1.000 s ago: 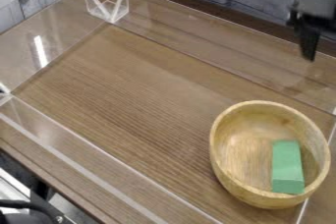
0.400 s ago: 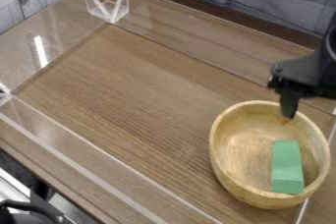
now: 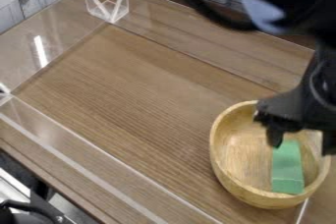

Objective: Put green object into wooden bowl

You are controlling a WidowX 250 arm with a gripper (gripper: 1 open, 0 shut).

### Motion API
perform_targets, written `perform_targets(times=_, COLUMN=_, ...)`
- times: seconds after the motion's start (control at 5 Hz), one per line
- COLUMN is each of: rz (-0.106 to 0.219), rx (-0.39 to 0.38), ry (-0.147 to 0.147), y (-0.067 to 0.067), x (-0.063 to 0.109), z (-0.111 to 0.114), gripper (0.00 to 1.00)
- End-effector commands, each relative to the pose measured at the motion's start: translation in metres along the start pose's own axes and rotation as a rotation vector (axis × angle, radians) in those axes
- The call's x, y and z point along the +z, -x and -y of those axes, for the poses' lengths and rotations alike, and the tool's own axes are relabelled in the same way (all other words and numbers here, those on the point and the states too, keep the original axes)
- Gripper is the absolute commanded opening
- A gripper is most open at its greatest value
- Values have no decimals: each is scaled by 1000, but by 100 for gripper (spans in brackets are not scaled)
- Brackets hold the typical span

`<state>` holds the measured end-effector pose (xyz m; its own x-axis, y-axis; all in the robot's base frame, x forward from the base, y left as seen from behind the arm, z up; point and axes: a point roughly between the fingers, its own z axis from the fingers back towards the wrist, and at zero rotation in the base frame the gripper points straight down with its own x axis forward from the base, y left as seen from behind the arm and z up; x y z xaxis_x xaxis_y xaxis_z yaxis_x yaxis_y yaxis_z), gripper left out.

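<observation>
Wood-grain table (image 3: 132,100) with a clear acrylic wall round it, 1 arm coming in from the top right, heavily motion-blurred. Wooden bowl (image 3: 237,174) sits at the lower right of the table. Green object (image 3: 286,169) is already lying inside the bowl, on its right half, flat on the floor of it, long axis running roughly top-to-bottom in the camera view with a slight lean. Gripper (image 3: 297,128) hangs over the bowl's upper right rim, pointing steeply down, jaws spread wide and nothing between them. The block lies just below the fingertips in the view, its upper end partly covered by the dark fingers; whether a finger touches it I can't tell through the blur. Only 1 hand here, so no choice of arm. Key relation: the jaws sit over the block's upper end, not its middle, and the bowl's right wall is close beside it. My read: if a grasp is meant, the fingers should straddle the short axis, closing across the block's width, with little room on the wall side.
</observation>
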<state>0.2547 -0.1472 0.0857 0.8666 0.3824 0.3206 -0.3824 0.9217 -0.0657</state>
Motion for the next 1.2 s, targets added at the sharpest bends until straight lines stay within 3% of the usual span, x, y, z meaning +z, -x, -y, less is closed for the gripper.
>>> perform_targets(times=0.0, rz=12, rx=63, ry=5, y=3, x=-7, z=2, gripper=100)
perform_targets(times=0.2, rz=-2, rx=68, ry=8, y=6, x=2, z=8, gripper=100)
perform_targets(times=0.6, rz=-1, rx=94, ry=35, y=-4, x=26, z=11, gripper=100)
perform_targets(times=1.0, rz=-15, rx=98, ry=31, y=3, x=4, z=5, gripper=100)
